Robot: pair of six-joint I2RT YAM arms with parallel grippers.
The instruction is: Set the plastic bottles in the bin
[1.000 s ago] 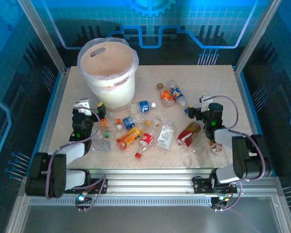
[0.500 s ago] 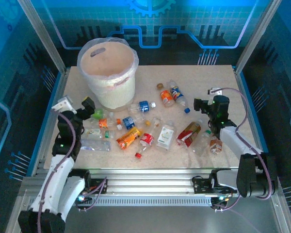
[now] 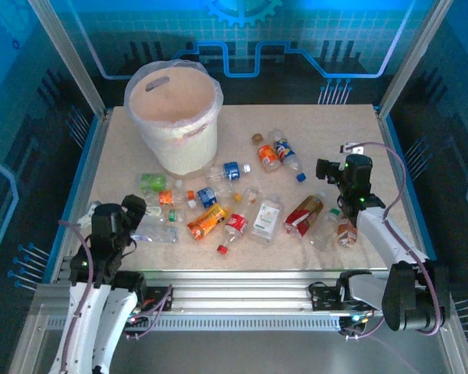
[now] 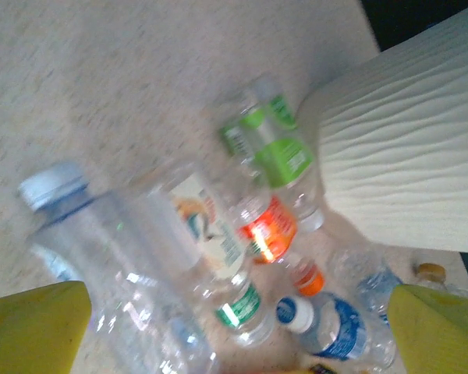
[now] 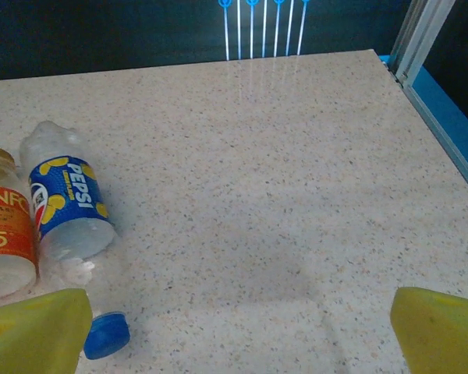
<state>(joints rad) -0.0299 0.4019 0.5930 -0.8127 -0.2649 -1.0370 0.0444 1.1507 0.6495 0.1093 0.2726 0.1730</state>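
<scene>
Clear plastic bottles (image 3: pixel 207 222) with blue, orange, red and green labels lie scattered between the wide-spread left gripper (image 3: pixel 113 207) and right gripper (image 3: pixel 336 159). Beyond the left gripper stands the white, bag-lined bin (image 3: pixel 183 148).

Open tabletop (image 3: pixel 327 128) beyond bottle clutter (image 3: pixel 207 222)
</scene>
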